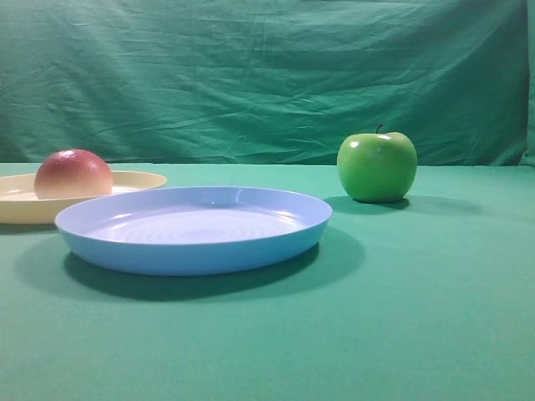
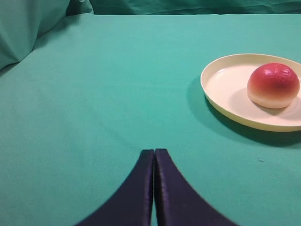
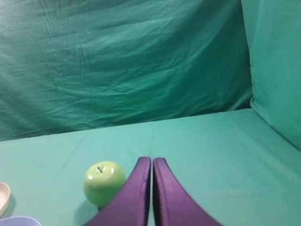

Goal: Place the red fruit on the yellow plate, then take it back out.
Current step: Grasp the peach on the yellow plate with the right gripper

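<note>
The red fruit (image 2: 273,85) sits inside the yellow plate (image 2: 221,80), near its middle in the left wrist view, so the placing looks done and the taking out remains. It is a smooth, rounded thing, dull red on top paling to cream at the base, with a slight sheen; the plate is shallow, pale plastic with a low rim. The left tool (image 2: 154,162) hangs clenched and empty over bare green cloth, well apart from the plate; the right tool (image 3: 151,169) is likewise clenched, holding nothing, near the glossy green apple (image 3: 104,181). A smooth round fruit could roll or slip from narrow fingers if pinched off-centre, and a low approach might catch the rim and tip or drag the light plate. The ridged blue plate (image 1: 194,227) sits just beside it on the counter (image 1: 418,317).
</note>
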### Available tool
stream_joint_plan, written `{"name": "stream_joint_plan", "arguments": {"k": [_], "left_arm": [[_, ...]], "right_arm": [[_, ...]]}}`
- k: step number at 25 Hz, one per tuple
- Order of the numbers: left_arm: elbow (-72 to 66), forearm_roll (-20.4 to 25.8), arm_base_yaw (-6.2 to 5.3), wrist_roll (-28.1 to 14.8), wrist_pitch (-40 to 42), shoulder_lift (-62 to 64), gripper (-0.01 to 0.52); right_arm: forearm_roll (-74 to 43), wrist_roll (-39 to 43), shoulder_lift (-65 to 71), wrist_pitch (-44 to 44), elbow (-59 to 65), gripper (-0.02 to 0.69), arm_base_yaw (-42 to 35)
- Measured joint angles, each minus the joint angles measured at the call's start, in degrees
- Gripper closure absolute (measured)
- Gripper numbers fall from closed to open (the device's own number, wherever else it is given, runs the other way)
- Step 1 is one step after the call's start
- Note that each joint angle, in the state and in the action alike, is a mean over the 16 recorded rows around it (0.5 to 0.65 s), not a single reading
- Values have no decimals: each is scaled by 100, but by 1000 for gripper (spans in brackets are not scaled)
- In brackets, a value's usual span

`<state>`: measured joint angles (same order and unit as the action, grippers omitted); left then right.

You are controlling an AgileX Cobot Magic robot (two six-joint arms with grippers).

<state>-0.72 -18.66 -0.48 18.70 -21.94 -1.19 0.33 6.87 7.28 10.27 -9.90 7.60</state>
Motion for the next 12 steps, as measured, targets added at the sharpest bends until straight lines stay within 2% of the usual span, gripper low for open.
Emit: {"name": "stream_joint_plan", "arguments": {"k": [12], "left_arm": [[0,0,0,0,0,0,514]], "right_arm": [[124,-6,2233,1164,-2496,665,0]]}}
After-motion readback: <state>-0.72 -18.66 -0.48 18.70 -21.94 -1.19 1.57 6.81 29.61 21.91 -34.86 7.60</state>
